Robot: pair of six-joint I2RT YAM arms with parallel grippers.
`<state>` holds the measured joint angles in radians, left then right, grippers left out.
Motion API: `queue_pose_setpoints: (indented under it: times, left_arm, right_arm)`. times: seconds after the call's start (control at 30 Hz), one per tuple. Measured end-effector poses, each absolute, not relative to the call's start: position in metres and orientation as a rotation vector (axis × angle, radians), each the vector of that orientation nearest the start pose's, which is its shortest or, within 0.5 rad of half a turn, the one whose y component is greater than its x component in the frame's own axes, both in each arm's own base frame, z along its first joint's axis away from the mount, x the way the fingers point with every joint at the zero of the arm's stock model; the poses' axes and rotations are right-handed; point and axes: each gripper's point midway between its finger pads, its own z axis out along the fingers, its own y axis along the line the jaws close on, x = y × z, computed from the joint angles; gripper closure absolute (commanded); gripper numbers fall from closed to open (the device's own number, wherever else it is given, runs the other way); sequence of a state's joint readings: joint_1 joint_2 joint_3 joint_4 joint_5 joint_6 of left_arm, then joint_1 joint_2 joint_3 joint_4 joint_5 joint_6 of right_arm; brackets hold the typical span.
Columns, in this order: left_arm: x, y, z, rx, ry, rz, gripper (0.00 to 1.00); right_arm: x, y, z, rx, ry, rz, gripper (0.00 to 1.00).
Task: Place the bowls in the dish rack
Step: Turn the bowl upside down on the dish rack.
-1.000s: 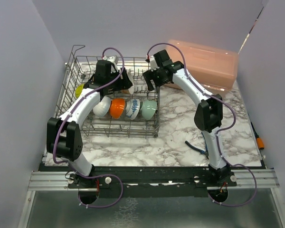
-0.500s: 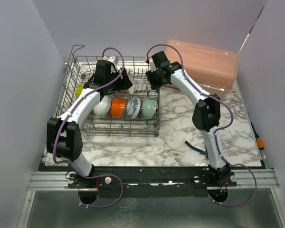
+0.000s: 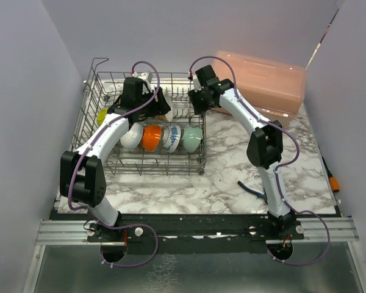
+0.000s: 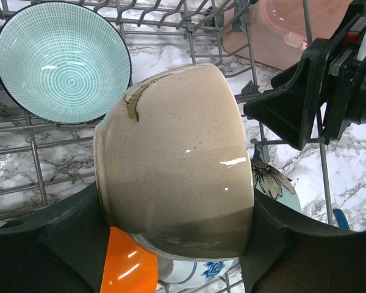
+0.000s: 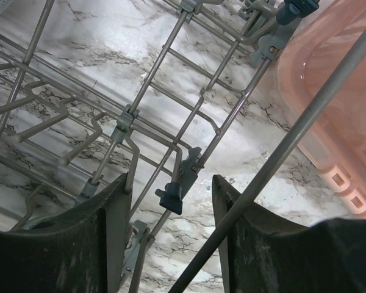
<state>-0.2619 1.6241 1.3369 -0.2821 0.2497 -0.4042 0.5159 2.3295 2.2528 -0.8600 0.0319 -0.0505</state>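
Since a second ago the right gripper (image 3: 199, 102) has drawn in toward the far right corner of the dish rack (image 3: 158, 166), and its jaws have narrowed from a wide spread to about half of it. The left arm has not shifted.

The left gripper (image 4: 177, 227) is clamped on a beige bowl (image 4: 177, 159), one finger pressed to each side of it. It holds the bowl on its side above the back part of the rack. Under it, the left wrist view shows a teal bowl with rings (image 4: 61, 61) standing on edge between the tines. The edge of an orange bowl (image 4: 131, 268) and a blue-patterned bowl (image 4: 192, 270) peep out below.

From above, a row of bowls stands on edge along the front of the rack: a white bowl (image 3: 131, 138), the orange one (image 3: 150, 139), the blue-patterned one (image 3: 171, 138) and a pale teal bowl (image 3: 192, 138). A lime-yellow bowl (image 3: 102, 115) sits by the left wall.

The right wrist view shows its fingers (image 5: 104, 244) standing apart. Rack wires (image 5: 146, 91) and a dark-capped tine lie in the gap, and neither finger presses on them (a thick rim wire crosses just in front of the right-hand finger). I see nothing held there.

A pink plastic box (image 3: 262, 82) stands just to the right of the rack's far right corner on the marble table (image 3: 232, 177).
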Motion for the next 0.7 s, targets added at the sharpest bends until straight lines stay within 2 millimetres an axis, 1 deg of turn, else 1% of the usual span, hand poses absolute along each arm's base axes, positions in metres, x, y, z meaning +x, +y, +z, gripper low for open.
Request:
queue_pose_setpoints:
  times: [0.07, 0.23, 0.37, 0.6, 0.7]
  left_arm:
    - [0.436, -0.179, 0.203, -0.004, 2.194, -0.657, 1.0]
    - [0.436, -0.181, 0.201, 0.0, 2.202, -0.669, 1.0]
    - [0.436, -0.182, 0.199, 0.003, 2.207, -0.676, 1.0]
    - [0.439, -0.184, 0.206, 0.01, 2.193, -0.682, 1.0]
    - [0.447, -0.186, 0.214, 0.02, 2.173, -0.679, 1.0]
  right_arm:
    - [0.495, 0.273, 0.12, -0.69, 2.418, 0.156, 0.99]
    - [0.506, 0.278, 0.121, -0.689, 2.398, 0.181, 1.0]
    - [0.51, 0.279, 0.12, -0.682, 2.399, 0.227, 1.0]
    - [0.511, 0.282, 0.117, -0.621, 2.429, 0.396, 1.0]
    - [0.51, 0.288, 0.115, -0.598, 2.442, 0.484, 1.0]
